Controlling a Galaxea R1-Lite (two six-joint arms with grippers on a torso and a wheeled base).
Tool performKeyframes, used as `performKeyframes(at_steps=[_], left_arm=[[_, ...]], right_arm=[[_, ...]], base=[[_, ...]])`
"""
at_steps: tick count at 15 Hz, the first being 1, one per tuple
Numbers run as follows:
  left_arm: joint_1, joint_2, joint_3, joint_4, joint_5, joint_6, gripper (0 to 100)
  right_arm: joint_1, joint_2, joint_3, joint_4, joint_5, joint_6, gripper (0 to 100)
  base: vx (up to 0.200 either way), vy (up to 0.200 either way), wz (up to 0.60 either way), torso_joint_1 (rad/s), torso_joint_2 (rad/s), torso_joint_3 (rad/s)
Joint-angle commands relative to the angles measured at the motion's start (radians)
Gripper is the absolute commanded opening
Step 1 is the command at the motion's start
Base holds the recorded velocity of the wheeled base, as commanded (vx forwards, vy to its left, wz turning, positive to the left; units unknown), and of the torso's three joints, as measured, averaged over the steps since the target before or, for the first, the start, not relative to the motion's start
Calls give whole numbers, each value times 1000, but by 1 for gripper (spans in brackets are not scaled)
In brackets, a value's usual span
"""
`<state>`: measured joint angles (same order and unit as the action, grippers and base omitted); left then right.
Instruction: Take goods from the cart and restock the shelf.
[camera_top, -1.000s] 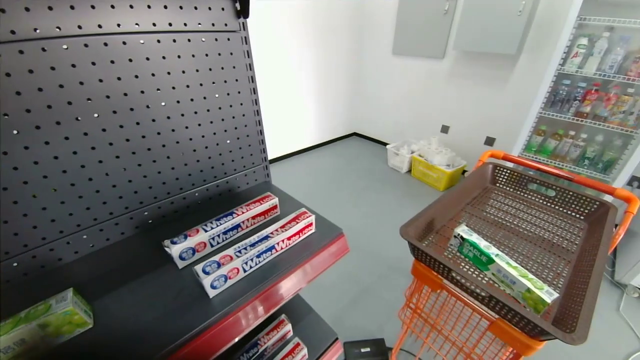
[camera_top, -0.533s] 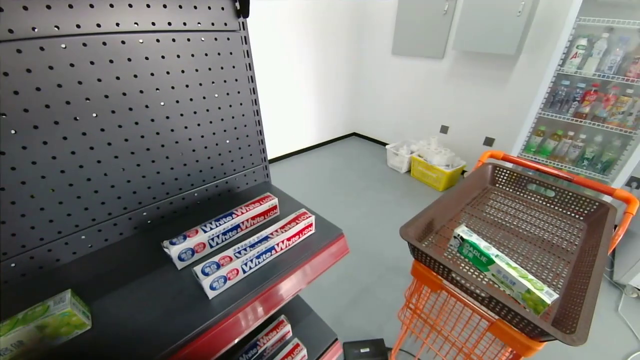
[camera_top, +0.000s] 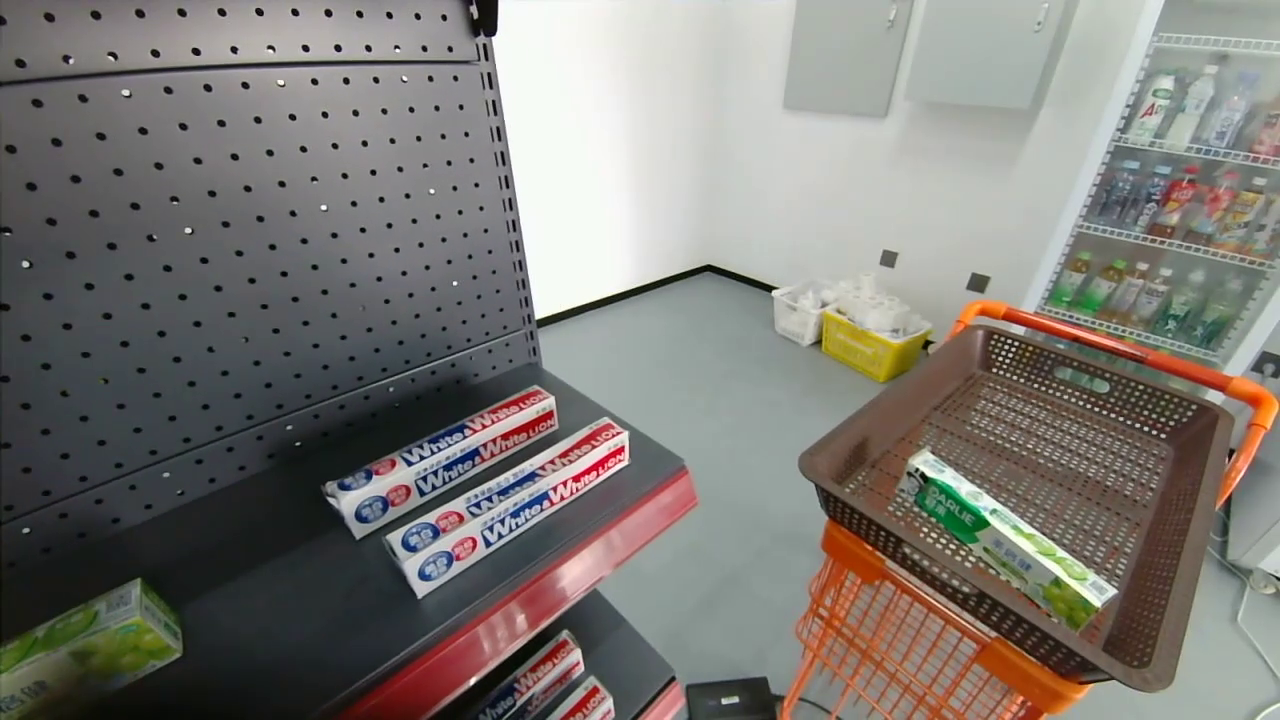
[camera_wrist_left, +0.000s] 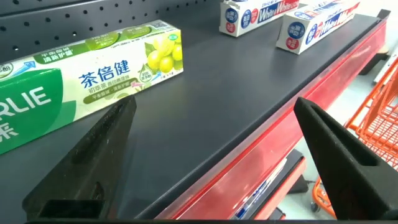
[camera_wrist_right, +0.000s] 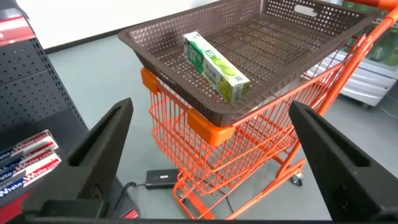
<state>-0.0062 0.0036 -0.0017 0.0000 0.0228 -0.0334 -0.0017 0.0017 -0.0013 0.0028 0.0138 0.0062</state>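
The left gripper (camera_wrist_left: 211, 162) over the shelf (camera_wrist_left: 205, 106) and the right gripper (camera_wrist_right: 217, 165) near the cart (camera_wrist_right: 208, 127) have fingers (camera_wrist_left: 93, 162) wide apart and empty; a green toothpaste box (camera_wrist_right: 216, 65) lies in the cart's brown basket (camera_wrist_right: 165, 62).

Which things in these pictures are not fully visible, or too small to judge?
- Head view: green box on the shelf, cut by the left edge.
- Head view: lower-shelf boxes, mostly hidden under that shelf.
- Head view: cooler bottles, too small to identify.
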Motion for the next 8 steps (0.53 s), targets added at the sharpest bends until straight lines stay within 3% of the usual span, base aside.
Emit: performKeyframes(at_steps=[1,7,8], left_arm=[[0,1,0,0,0,0,100],[0,1,0,0,0,0,100],[0,1,0,0,-1,3,100]], right_arm=[[0,1,0,-1,-2,1,100],[0,-2,-5,-1,-2,-31,100],[-18,173,-178,-4,-5,-52,100]], base=[[0,0,0,0,0,0],[0,0,0,0,0,0],[0,0,0,0,0,0]])
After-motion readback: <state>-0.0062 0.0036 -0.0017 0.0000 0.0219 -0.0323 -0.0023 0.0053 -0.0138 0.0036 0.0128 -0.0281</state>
